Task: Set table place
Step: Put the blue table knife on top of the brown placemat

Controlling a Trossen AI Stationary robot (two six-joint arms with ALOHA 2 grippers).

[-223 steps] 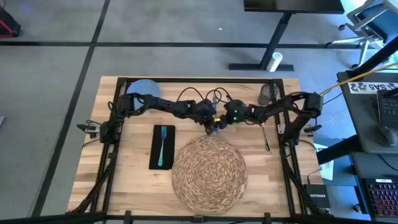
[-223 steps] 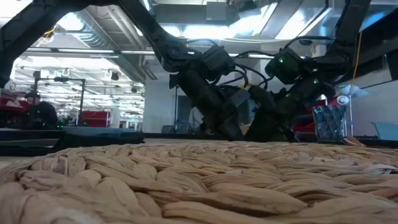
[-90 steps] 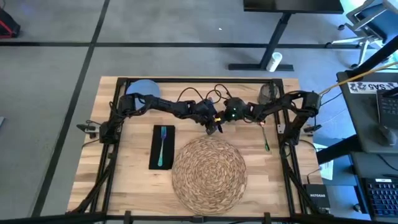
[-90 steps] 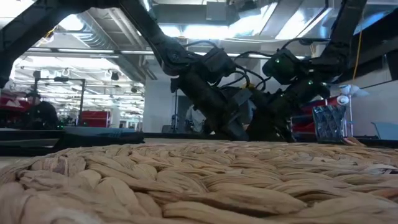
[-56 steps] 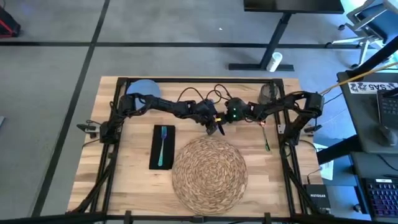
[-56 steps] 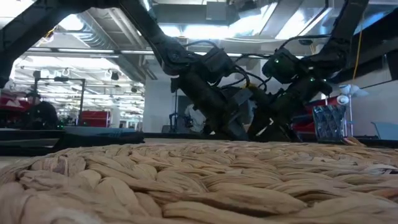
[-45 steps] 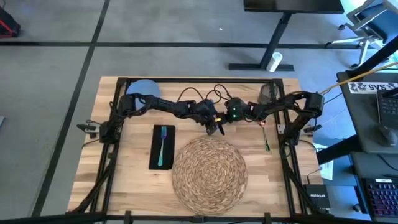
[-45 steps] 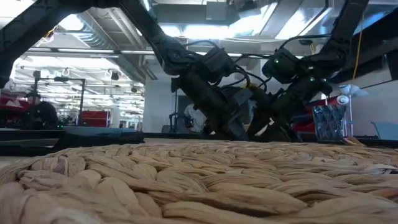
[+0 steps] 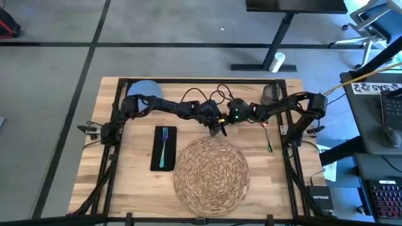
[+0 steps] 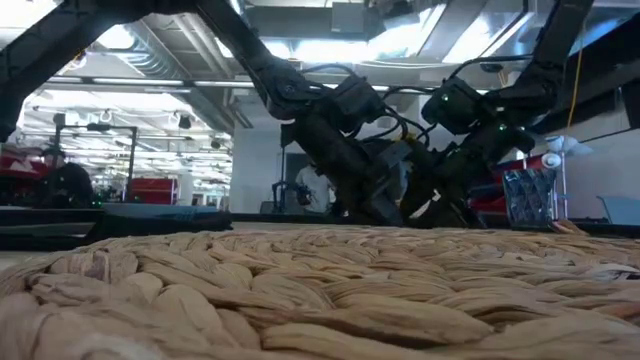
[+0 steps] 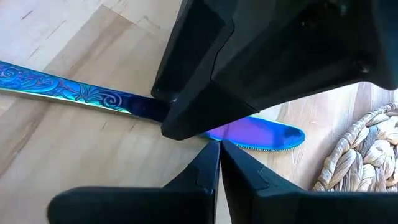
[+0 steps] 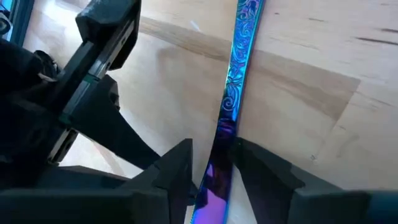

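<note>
- Grey workshop floor surrounds a butcher-block bench (image 9: 135,188), seen from above with both dark arms reaching toward its middle.
- Left end effector (image 11: 219,163) sits low beside the iridescent blue knife (image 11: 74,93), its two fingertips pressed together and empty.
- Right end effector (image 12: 211,163) straddles the knife blade, one finger on each side; whether the pads actually pinch it is hard to judge from this angle.
- Knife lies flat on the wood, just beyond the woven placemat (image 9: 210,171), its rounded tip near the mat's rim.
- Teal fork (image 9: 164,147) rests on the black napkin (image 9: 157,164), left of the placemat.
- Pale blue plate (image 9: 144,88) and grey cup (image 9: 270,94) stand at the far corners.
</note>
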